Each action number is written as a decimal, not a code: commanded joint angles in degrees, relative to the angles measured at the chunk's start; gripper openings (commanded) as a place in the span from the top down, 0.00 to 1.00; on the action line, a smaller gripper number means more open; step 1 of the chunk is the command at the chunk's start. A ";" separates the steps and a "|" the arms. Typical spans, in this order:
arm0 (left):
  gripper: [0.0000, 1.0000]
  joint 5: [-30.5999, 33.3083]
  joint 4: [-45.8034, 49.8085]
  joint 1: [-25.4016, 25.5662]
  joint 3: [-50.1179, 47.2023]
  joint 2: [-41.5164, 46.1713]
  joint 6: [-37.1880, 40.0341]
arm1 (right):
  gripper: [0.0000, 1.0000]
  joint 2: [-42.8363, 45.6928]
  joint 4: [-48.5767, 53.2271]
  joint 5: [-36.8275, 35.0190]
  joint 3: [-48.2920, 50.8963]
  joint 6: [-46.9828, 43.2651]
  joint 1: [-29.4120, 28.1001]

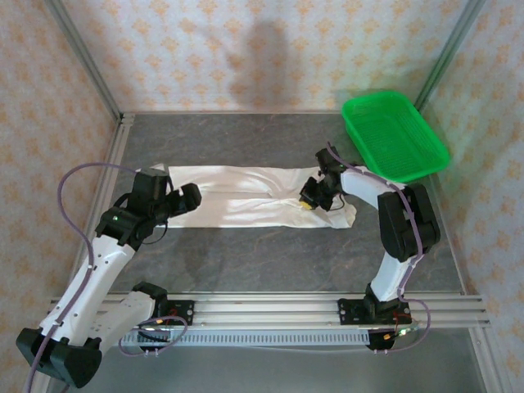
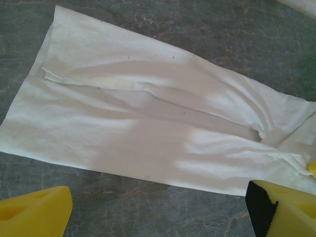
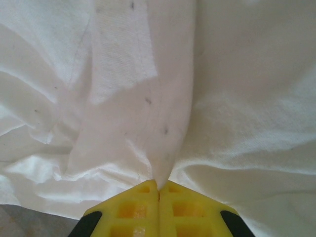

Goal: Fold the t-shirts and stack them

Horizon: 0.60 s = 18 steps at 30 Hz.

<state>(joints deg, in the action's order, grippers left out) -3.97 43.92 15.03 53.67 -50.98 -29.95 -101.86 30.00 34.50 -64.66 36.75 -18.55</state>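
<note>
Left gripper (image 1: pixel 190 199) spread wide, right gripper (image 3: pixel 158 190) clamped on t-shirt (image 3: pixel 237 98)

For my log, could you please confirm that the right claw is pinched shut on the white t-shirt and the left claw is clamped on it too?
Not quite: the left claw is open, its yellow fingers spread wide near the edge of the t-shirt, as the left wrist view shows. The right claw is indeed pinched shut on the t-shirt.
</note>
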 commanded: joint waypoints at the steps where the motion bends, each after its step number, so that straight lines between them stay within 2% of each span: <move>1: 0.08 0.47 0.23 0.48 -1.02 0.76 -0.37 | 1.00 -1.40 0.59 0.70 -2.99 -0.41 0.27; 18: 0.08 -1.00 -0.17 0.49 -4.39 1.72 -2.77 | 0.99 -13.50 0.98 4.76 -17.84 -0.64 0.09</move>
<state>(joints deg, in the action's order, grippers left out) -4.62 43.53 15.03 50.15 -50.26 -31.66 -113.86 30.20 38.04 -79.99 36.73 -18.55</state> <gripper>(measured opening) 0.920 0.051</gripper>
